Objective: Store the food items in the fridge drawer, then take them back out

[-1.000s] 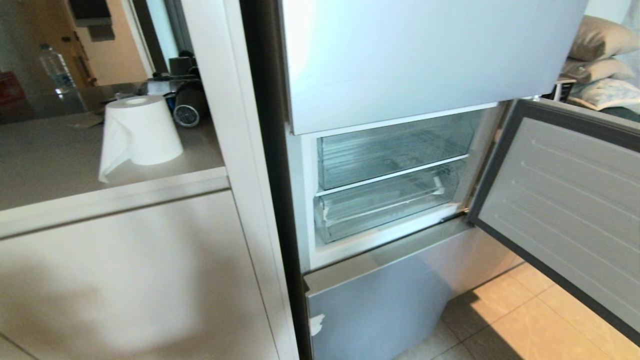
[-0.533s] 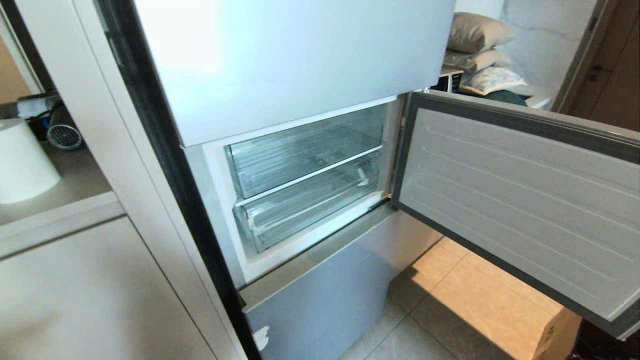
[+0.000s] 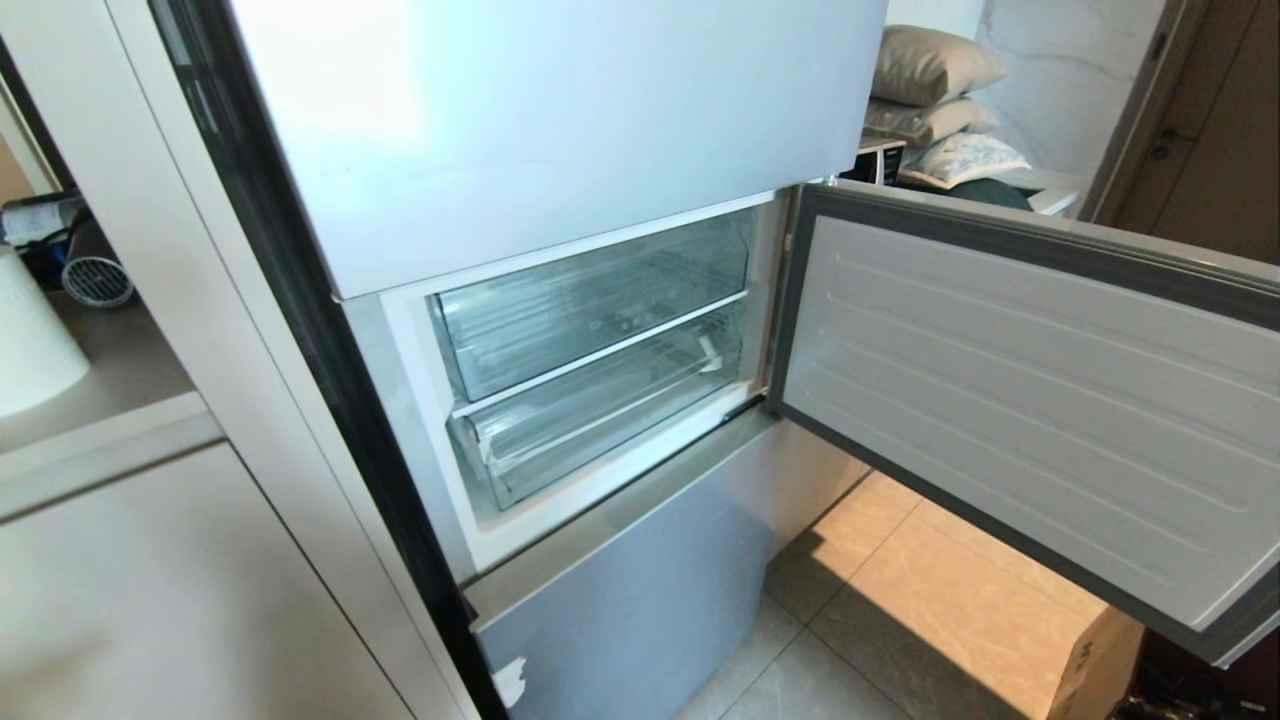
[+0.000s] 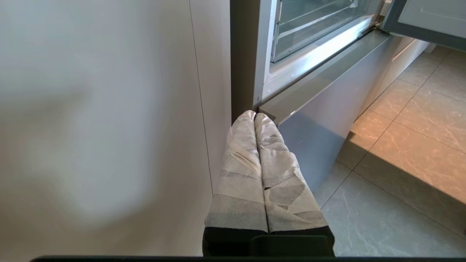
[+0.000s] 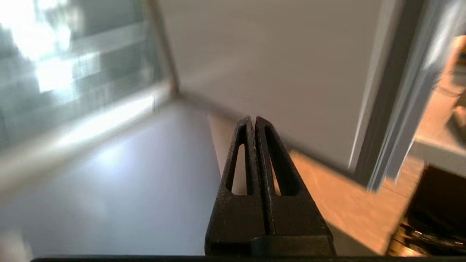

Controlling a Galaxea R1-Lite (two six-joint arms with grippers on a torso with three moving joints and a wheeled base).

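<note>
Both grippers are pressed shut and empty: the black right gripper (image 5: 253,120) points below the fridge's open compartment, the tape-wrapped left gripper (image 4: 254,115) idles by the cabinet. Upper left of the right wrist frame, nearer that arm, the wide clear plastic fridge drawer (image 3: 600,415) lies closed, long axis across the opening. No fruit shows.

Home kitchen: fridge (image 3: 560,130), worktop w/ paper roll (image 3: 30,340), tiled floor (image 3: 900,590).

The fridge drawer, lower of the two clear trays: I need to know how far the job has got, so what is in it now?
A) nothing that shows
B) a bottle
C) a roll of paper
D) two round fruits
A: in the head view the fridge drawer shows only its clear ribbed plastic behind the open door, with no fruit in sight.
</note>
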